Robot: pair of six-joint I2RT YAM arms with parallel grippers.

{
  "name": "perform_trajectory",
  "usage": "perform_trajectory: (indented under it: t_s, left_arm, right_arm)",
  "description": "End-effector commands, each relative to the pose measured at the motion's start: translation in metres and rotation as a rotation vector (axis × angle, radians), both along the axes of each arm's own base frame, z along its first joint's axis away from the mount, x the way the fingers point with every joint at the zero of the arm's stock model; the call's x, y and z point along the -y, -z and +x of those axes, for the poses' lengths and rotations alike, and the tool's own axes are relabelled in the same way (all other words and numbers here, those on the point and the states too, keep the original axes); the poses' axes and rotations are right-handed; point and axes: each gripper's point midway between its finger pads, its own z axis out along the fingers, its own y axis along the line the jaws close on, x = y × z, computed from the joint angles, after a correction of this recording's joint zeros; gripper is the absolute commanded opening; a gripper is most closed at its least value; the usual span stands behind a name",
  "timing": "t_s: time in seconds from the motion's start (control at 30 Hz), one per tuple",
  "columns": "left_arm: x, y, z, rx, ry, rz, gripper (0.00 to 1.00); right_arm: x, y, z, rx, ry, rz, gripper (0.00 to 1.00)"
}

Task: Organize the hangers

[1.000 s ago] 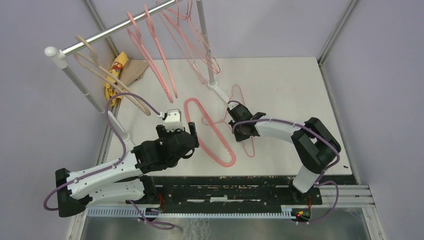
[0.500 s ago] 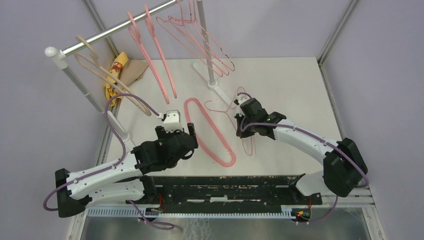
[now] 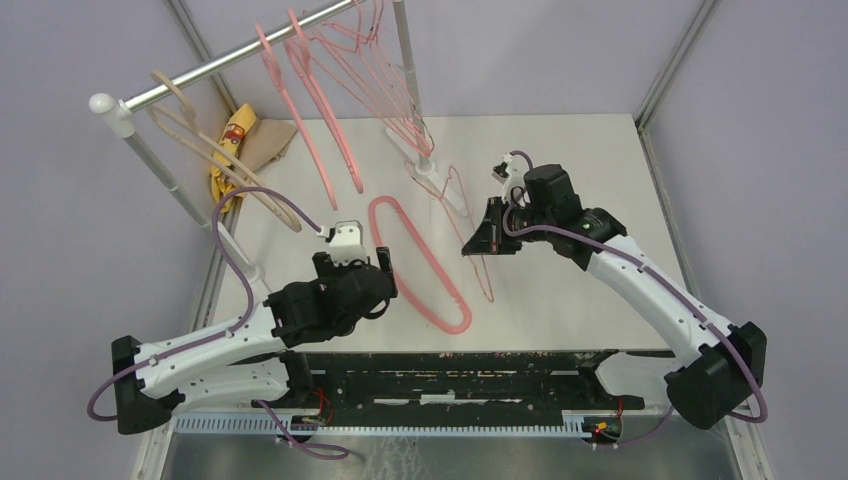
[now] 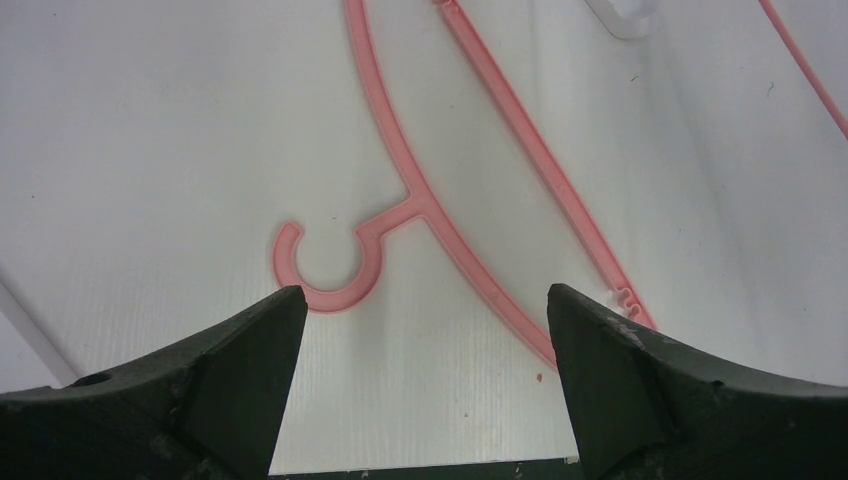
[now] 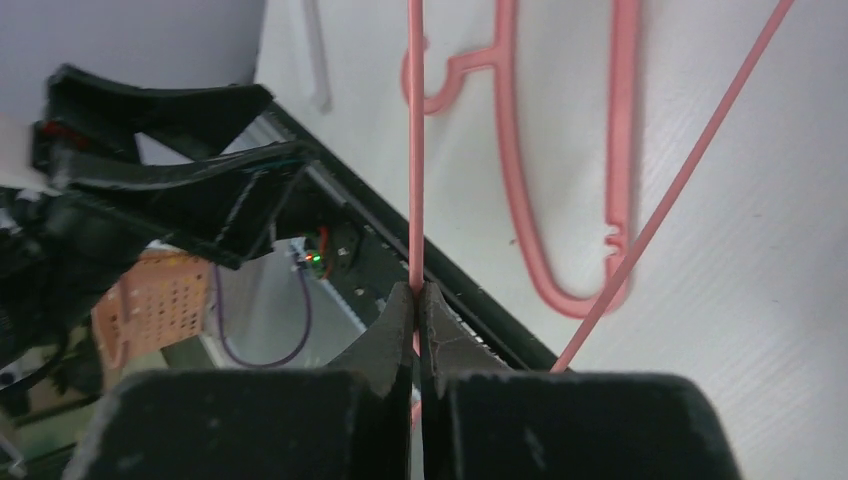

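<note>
White tabletop (image 3: 600,160) lies under the right gripper (image 5: 415,295), the arm farther from the rail (image 3: 220,68), clamped on a pink wire hanger (image 5: 413,150) beside its post (image 3: 412,90).

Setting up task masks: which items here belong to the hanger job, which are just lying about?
Job: wire hanger in right end effector; plastic hanger on table; hung pink hangers; beige hanger; rail.
Lying about: yellow and tan cloth.

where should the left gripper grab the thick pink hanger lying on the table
I'd take the thick pink hanger at the short neck joining hook and shoulders, coming straight down. It lies flat on the table, and the open left gripper hovers facing that neck.
</note>
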Motion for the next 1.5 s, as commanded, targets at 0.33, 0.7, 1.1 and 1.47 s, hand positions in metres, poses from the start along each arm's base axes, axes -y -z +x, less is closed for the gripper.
perform_trajectory:
  t_s: [0.33, 0.7, 1.1, 1.47]
  left_arm:
    - [0.004, -0.001, 0.004, 0.021, -0.034, -0.037, 0.96]
    - [0.002, -0.004, 0.002, 0.027, -0.032, -0.061, 0.95]
    - [-0.006, -0.005, 0.002, 0.039, -0.048, -0.058, 0.95]
    - [-0.015, -0.003, 0.0, 0.04, -0.075, -0.041, 0.95]
  right_arm:
    - [-0.024, -0.137, -0.051, -0.001, -0.217, 0.399, 0.01]
    - [-0.05, -0.213, -0.019, 0.074, -0.227, 0.618, 0.01]
    - [-0.079, -0.271, 0.016, 0.154, -0.326, 0.732, 0.01]
    - [-0.099, -0.293, 0.036, 0.102, -0.452, 0.87, 0.01]
